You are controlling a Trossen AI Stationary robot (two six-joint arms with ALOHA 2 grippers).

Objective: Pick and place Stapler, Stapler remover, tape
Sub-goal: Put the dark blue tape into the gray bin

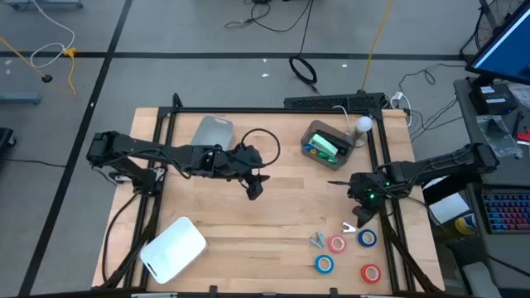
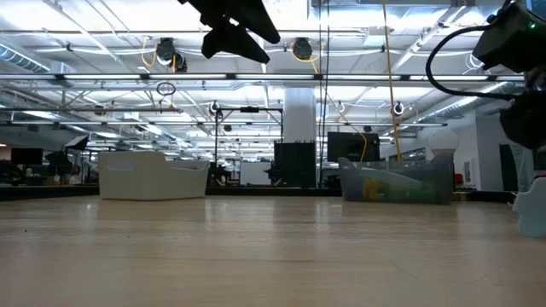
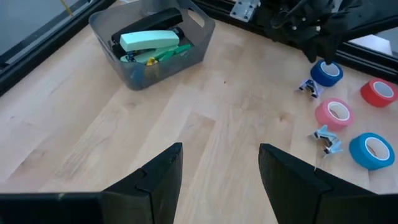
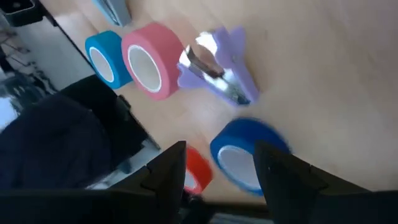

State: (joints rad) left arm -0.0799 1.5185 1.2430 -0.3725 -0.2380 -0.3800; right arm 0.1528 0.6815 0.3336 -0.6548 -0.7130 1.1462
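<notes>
On the left of your pale wooden counter [image 1: 273, 215] a white rounded-corner box [image 1: 173, 247] lies near the front edge, and an open grey bin sits towards the back. Your left claw [image 1: 254, 187] hangs above the middle of the counter, well clear of everything, its two dark fingers [image 3: 155, 180] spread with nothing between them.

Moving right, you see a translucent grey plastic bin [image 1: 325, 146] at the back, holding a mint-green and black stapler [image 3: 152, 40] along with some green and yellow items – a white ball-like thing [image 1: 363, 124] stands just beside it.

Your right claw [image 1: 363, 213] hovers close over the tape cluster at the front right, fingers spread and empty. Directly ahead of it sits a blue ring-shaped tape roll [image 4: 245, 152]. Just beside that lies a purple-and-metal claw-like staple remover [image 4: 217, 65], touching or nearly touching a pink-red tape roll [image 4: 149, 62]. A second blue tape roll [image 4: 106, 56] lies near the pink one, and a red tape roll [image 4: 198, 169] lies partly hidden behind the left finger. A second small grey-blue staple remover [image 1: 318, 240] lies just left of the rolls – all four rolls rest flat on the counter.
</notes>
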